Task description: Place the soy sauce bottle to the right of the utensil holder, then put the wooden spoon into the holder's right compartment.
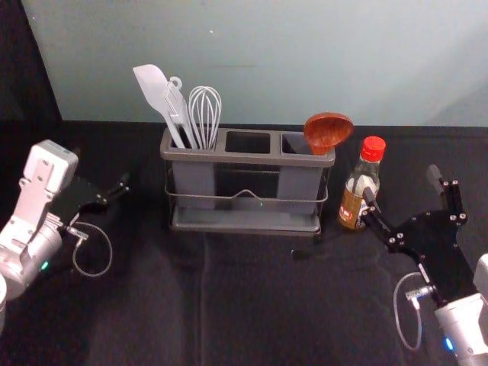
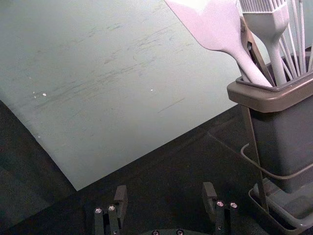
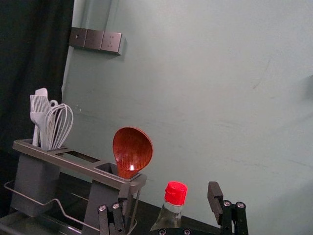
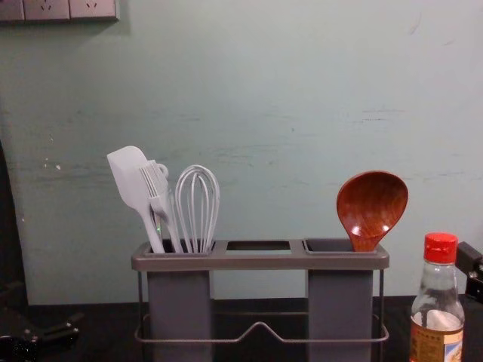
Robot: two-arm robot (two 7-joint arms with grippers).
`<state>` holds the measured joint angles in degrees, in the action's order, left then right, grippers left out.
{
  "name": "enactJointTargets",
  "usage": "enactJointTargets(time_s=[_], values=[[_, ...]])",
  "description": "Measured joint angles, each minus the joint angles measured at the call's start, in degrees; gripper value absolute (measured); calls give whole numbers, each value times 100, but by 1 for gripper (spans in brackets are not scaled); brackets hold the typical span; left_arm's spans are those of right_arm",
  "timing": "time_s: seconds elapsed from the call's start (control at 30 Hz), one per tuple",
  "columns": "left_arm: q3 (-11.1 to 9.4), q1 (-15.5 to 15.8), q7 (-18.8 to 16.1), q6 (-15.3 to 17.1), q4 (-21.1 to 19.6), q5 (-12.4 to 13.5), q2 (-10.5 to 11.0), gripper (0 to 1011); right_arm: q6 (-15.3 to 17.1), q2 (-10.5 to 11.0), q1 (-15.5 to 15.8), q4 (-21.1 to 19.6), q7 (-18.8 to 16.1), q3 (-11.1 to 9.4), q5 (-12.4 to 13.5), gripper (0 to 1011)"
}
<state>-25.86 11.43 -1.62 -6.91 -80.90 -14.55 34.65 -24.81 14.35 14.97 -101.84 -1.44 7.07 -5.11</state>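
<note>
Nearest, my right gripper (image 1: 402, 184): spread wide, holding nothing, just beside the soy sauce bottle (image 1: 351, 207).
My left gripper (image 1: 101, 198): wide open, empty, left of the utensil holder (image 1: 229, 156).
Bottle: upright, right of the holder.
Wooden spoon (image 1: 328, 130): bowl up, in its right compartment.

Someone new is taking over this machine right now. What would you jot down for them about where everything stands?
Left gripper: open and empty, off to the left of the utensil holder.
Right gripper: open, close by the soy sauce bottle but not gripping it.
Done: bottle upright to the holder's right; wooden spoon in the right compartment, bowl up.
Left to do: nothing that I can see, though I'd back the right gripper away carefully so it doesn't knock the bottle.
</note>
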Motion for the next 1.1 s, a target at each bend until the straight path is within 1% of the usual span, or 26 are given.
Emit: enactJointTargets(time_s=[1.1], values=[[0,0,0,0,0,0,0,1005,0,0,0,0,0,0,0,1003]])
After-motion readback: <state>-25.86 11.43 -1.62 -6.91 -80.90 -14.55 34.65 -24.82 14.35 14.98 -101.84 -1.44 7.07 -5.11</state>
